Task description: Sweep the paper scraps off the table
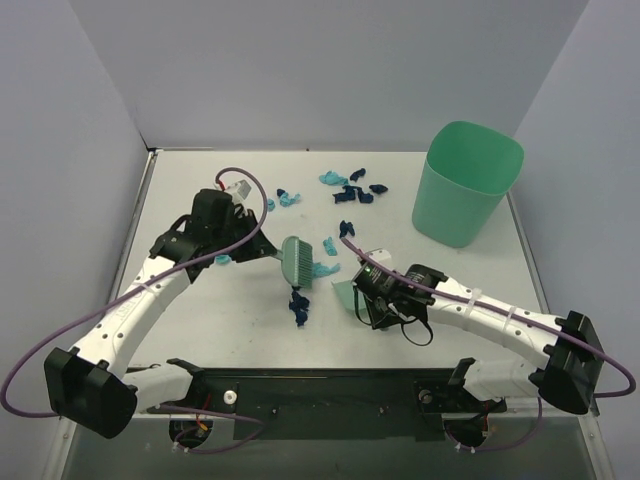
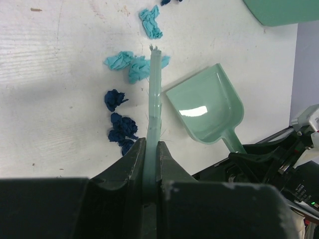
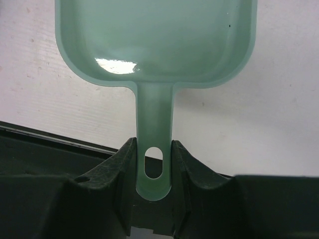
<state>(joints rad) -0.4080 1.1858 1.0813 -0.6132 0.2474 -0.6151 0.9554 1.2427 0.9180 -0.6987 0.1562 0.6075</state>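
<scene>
My left arm bends in from the near left, and its claw (image 2: 152,164) is clamped on the handle of the green brush (image 1: 297,260), bristles down over mid-worktop (image 1: 230,300). My right arm lies low from the near right, and its claw (image 3: 153,149) is closed on the dustpan (image 3: 154,40) handle, with the pan flat just beside the brush. The pan's inside shows only glossy plastic. The green bin (image 1: 468,185) stands upright at the far right. Paper scraps (image 2: 132,64) lie below the brush, teal at its tip and navy nearer me. More are scattered on the far side, near the bin.
</scene>
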